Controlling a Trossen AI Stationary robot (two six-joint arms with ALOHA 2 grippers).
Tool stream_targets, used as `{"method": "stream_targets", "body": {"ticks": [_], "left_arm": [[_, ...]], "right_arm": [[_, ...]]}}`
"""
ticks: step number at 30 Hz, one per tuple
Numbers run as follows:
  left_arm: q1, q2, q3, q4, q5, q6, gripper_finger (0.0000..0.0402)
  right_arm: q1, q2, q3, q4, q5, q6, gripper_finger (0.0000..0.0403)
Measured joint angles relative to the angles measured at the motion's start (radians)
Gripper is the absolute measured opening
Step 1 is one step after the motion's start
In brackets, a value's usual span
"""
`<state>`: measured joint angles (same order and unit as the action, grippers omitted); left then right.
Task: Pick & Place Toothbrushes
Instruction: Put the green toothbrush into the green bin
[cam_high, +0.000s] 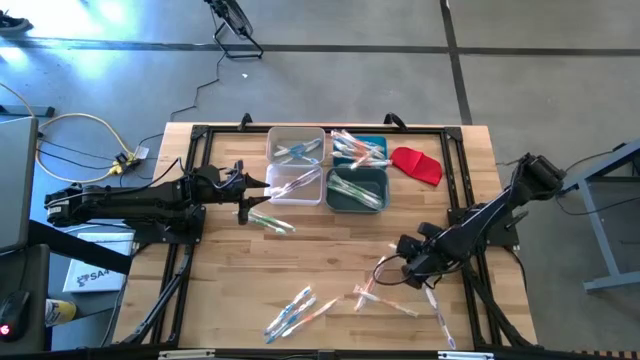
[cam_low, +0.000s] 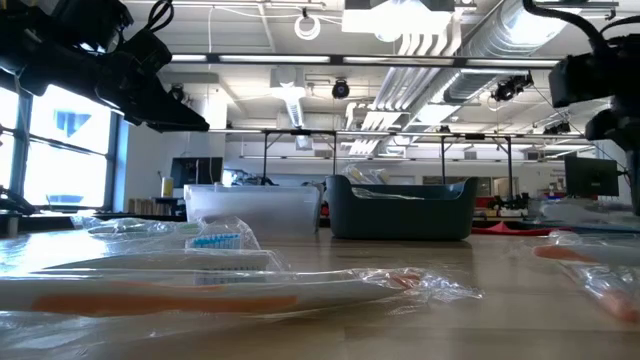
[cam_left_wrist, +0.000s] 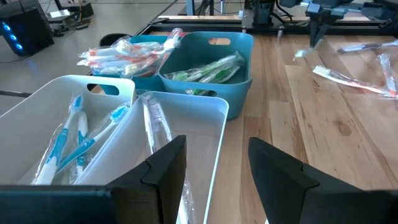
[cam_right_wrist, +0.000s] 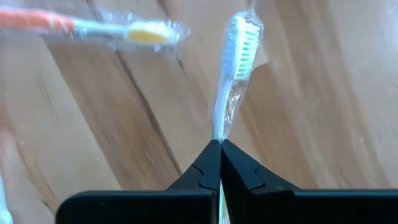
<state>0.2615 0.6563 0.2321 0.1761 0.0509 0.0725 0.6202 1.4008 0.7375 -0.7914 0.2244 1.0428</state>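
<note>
Green-bristled toothbrush (cam_right_wrist: 235, 68) in a clear wrapper is pinched by its handle in the right tool (cam_right_wrist: 219, 152), fingers clenched tight around the thin stem, brush head pointing straight ahead of the tips. Grip sits high on the handle, likely so the head stays free for dropping into a bin. Just ahead and to one side of that tool lies an orange toothbrush (cam_right_wrist: 93, 26), apart from the held one.

Right tool (cam_high: 412, 250) works over the near side of the desk (cam_high: 330, 250), among loose toothbrushes (cam_high: 300, 310) scattered around it; the 4 bins stand well beyond it, across the desk.

Left tool (cam_left_wrist: 214, 168) hangs released, fingers spread, right over the rim of a white bin (cam_left_wrist: 186, 134). Nothing sits between its fingers. Beside it a second white bin (cam_left_wrist: 37, 118) holds blue brushes; farther ahead, a teal bin (cam_left_wrist: 211, 62) holds green ones and another holds orange ones. Sorting looks to go by colour, so the held green brush probably belongs in the teal bin.

Desk is pale wood planks in a black frame. A red cloth (cam_high: 418, 165) lies beside the bins. Floor is grey concrete; low view shows an open workshop with ceiling ducts and windows.
</note>
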Motion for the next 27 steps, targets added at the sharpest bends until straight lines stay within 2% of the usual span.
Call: {"method": "stream_targets", "body": {"ticks": [9,20,27], "left_arm": [[0.0,0.0,0.0,0.0,0.0,0.0,0.0171],[0.0,0.0,0.0,0.0,0.0,0.0,0.0171],[0.0,0.0,0.0,0.0,0.0,0.0,0.0171]], "right_arm": [[-0.021,-0.076,0.01,0.0,0.141,-0.006,0.0001],[-0.026,-0.127,0.135,0.002,0.471,-0.154,0.0003],[-0.106,-0.127,0.209,0.096,0.574,-0.283,0.0003]]}}
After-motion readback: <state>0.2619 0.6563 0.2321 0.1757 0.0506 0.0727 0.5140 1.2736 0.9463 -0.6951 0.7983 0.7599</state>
